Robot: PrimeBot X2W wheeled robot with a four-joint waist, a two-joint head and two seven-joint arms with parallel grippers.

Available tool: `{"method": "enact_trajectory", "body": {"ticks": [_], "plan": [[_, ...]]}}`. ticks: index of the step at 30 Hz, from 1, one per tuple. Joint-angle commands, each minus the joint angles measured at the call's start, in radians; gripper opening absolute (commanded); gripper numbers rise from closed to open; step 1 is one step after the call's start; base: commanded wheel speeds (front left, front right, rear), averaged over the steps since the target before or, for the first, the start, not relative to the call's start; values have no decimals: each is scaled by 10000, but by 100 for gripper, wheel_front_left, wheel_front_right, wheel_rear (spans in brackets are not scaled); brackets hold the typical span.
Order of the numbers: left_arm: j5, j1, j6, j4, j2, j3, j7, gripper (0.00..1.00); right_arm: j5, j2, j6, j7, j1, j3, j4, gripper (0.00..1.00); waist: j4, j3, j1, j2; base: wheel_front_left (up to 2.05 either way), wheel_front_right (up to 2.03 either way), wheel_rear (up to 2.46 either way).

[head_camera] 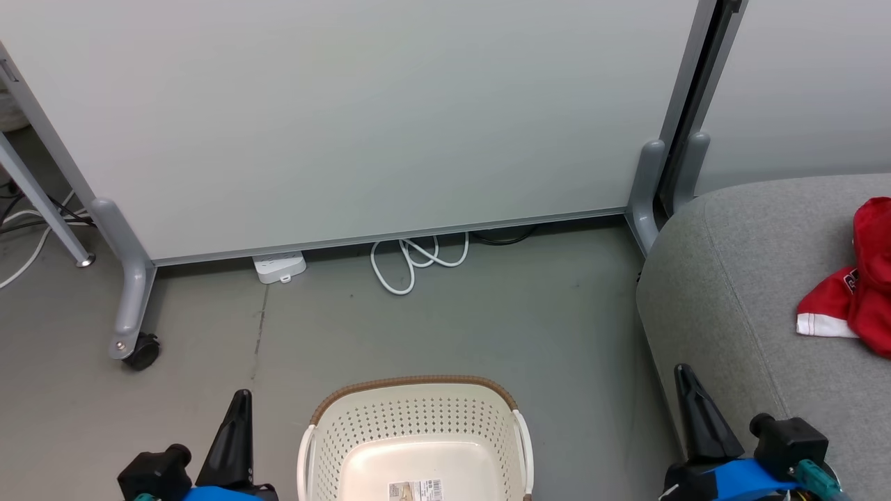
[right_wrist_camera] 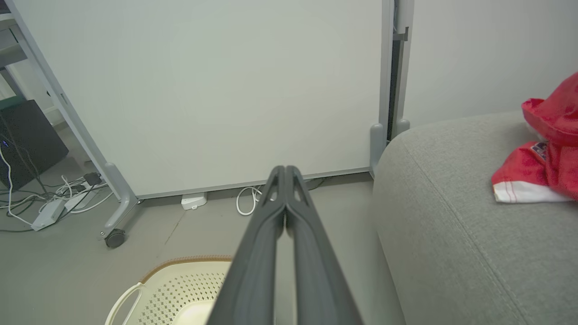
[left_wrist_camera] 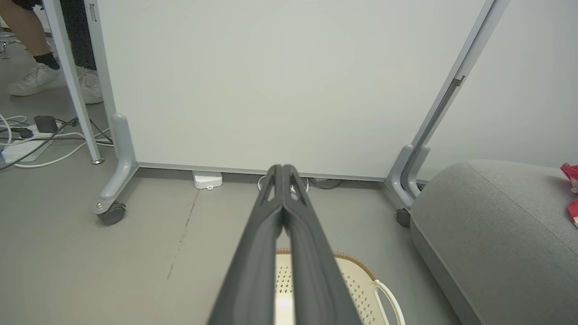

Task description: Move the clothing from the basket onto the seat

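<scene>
Head view: floor strip (head_camera: 592,417) between basket (head_camera: 418,382) and seat (head_camera: 738,278)

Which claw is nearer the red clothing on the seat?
Right. The right claw is beside the seat, near the clothing; the left claw is beyond the basket.

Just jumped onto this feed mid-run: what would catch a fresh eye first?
The bright red clothing stands out, heaped on the grey seat at the head view's right edge. Next comes the cream basket on the floor at bottom centre, no garment in its visible part. The left gripper and right gripper are shut on nothing.
</scene>
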Motion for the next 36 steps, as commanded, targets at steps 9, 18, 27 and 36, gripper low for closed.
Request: {"method": "enact_trajectory", "body": {"ticks": [9, 18, 27, 36], "plan": [[-1915, -216, -43, -301, 37, 239, 441, 0, 2078, 21, -1, 505, -207, -229, -240, 0, -16, 14, 0, 0, 0, 0, 0], [-3242, -250, -68, -402, 44, 371, 772, 0, 3518, 32, -2, 854, -284, -364, -292, 0, -28, 25, 0, 0, 0, 0, 0], [-4599, -301, -87, -490, 51, 524, 1126, 0, 4985, 44, -3, 1215, -369, -509, -338, 0, -42, 37, 0, 0, 0, 0, 0], [-5821, -348, -108, -566, 58, 656, 1447, 0, 6307, 56, -4, 1540, -439, -641, -378, 0, -56, 48, 0, 0, 0, 0, 0]]}}
